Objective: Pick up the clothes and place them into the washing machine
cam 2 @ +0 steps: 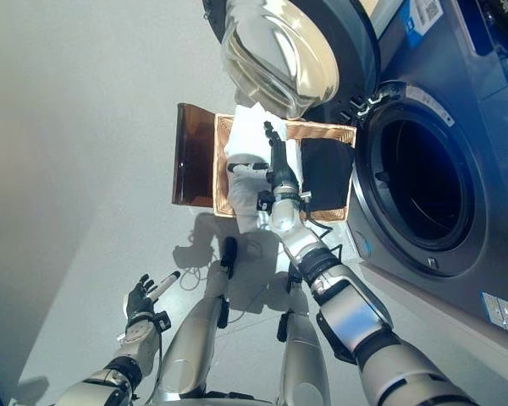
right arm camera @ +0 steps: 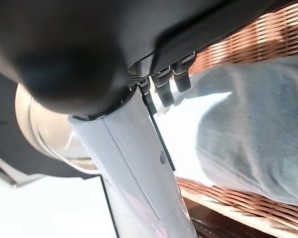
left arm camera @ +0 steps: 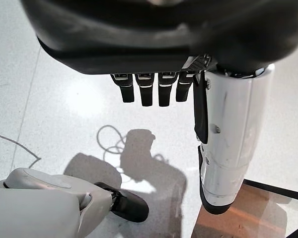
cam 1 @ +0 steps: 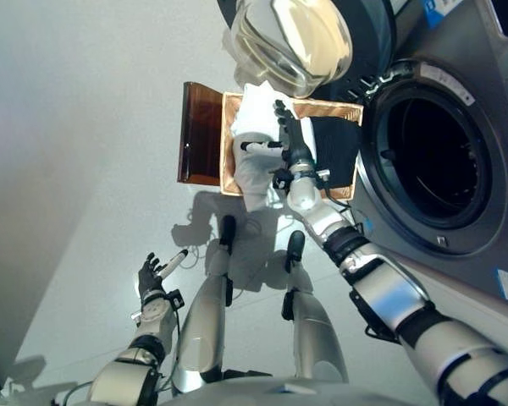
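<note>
A pile of white clothes (cam 1: 256, 108) lies in a wicker basket (cam 1: 229, 152) on a brown translucent stand, and part of it hangs over the basket's near rim. A black garment (cam 1: 335, 145) fills the basket's right side. My right hand (cam 1: 289, 139) reaches over the white pile, open, with its fingers straight and holding nothing. The right wrist view shows its fingers (right arm camera: 166, 82) just above the pale cloth (right arm camera: 253, 139) and the wicker (right arm camera: 248, 39). My left hand (cam 1: 152, 279) hangs open and empty over the floor at lower left, its fingers (left arm camera: 151, 89) straight.
The washing machine's drum opening (cam 1: 427, 161) gapes at the right, just beside the basket. Its round glass door (cam 1: 292, 38) stands swung open above the basket's far side. The stand's brown translucent top (cam 1: 201, 134) lies flat to the left of the basket.
</note>
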Available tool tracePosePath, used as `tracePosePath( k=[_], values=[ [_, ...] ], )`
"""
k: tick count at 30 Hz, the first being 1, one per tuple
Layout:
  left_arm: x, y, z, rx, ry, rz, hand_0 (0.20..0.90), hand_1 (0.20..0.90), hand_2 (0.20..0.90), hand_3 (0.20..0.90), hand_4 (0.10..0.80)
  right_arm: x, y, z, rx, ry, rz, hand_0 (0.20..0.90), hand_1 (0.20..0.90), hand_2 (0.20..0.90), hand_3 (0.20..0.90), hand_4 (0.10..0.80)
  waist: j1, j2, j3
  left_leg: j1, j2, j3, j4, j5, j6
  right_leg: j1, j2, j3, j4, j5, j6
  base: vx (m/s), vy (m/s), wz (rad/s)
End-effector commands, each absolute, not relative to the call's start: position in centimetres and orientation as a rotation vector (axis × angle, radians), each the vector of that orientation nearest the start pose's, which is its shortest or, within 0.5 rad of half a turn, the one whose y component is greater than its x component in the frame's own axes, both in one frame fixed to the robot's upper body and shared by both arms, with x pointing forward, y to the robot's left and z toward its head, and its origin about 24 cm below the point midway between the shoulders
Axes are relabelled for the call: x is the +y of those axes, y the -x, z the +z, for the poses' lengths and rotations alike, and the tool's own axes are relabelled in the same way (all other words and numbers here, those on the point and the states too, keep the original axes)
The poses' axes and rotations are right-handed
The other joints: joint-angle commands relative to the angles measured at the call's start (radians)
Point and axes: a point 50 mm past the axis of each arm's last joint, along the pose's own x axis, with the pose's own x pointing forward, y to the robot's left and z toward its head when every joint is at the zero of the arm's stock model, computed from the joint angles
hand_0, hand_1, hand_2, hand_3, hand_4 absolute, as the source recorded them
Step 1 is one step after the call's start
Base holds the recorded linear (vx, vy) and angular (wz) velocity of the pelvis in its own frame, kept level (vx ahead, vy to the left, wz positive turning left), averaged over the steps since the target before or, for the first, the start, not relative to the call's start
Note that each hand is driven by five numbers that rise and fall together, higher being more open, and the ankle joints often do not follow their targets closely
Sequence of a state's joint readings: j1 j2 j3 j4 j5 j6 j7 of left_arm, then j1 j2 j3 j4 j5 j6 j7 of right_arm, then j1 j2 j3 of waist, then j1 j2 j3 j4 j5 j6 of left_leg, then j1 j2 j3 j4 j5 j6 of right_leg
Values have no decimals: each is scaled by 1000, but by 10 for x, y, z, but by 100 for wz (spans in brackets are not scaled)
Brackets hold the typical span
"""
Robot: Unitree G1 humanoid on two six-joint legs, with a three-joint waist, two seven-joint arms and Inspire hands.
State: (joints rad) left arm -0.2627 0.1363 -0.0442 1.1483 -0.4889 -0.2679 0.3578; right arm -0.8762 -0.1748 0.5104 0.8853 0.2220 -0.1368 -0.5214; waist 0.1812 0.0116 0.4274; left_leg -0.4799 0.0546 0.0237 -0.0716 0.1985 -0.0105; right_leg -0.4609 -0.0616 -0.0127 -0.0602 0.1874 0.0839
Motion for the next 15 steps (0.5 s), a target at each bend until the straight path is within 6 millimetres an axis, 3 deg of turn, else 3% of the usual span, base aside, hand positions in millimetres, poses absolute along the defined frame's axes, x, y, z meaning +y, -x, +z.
tracePosePath(
  k=[1, 15],
  values=[
    [235, -219, -101, 646, 73, 676, 900, 900, 900, 900, 800, -79, -387, 147, -292, 174, -89, 900, 900, 900, 900, 800, 32, 3, -1, 23, -7, -1, -16, -54, -86, 18, -39, -105, 39, -11, 36, 0, 0, 0],
    [236, -222, -100, 652, 73, 693, 900, 900, 900, 900, 800, -91, -389, 137, -226, 89, -158, 900, 900, 900, 900, 800, 26, 10, -3, 34, -7, 1, -16, -59, -84, 21, -39, -101, 45, -16, 33, 0, 0, 0]
  ],
)
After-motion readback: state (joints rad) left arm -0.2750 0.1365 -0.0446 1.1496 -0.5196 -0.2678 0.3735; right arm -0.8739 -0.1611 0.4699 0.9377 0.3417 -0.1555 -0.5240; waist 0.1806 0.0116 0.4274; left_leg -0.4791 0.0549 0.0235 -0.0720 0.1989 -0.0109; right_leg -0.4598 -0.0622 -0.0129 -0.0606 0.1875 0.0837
